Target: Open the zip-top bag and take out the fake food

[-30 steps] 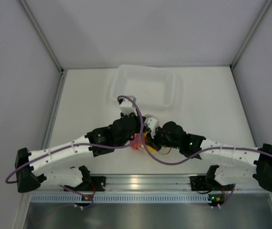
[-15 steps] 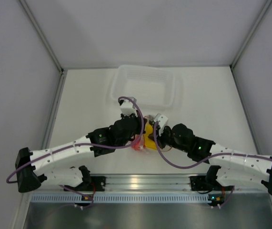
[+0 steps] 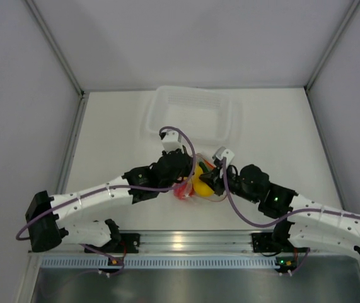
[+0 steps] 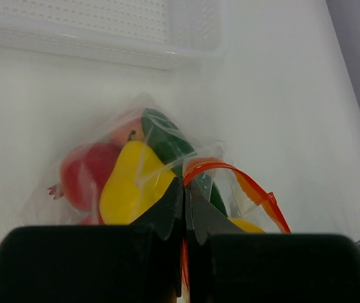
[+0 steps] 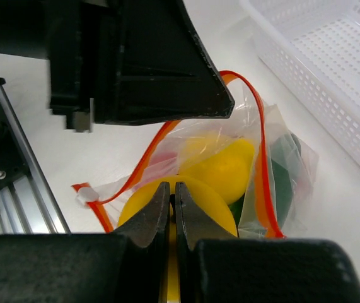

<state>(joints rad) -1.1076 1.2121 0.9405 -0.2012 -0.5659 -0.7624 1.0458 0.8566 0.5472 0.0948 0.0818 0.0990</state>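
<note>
Both arms reach inward, grippers pinched shut near the table's middle.

The left arm runs low from its near-left base and angles toward the centre. The fingers of the left gripper are pressed together on an edge of the zip-top bag. The right arm mirrors it from the near-right base. The right gripper has its fingers closed to a thin slit in front of the yellow fake food. The two grippers sit just beside each other, tips facing.

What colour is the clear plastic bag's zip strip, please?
The zip strip is orange-red, clearest in the right wrist view.
</note>
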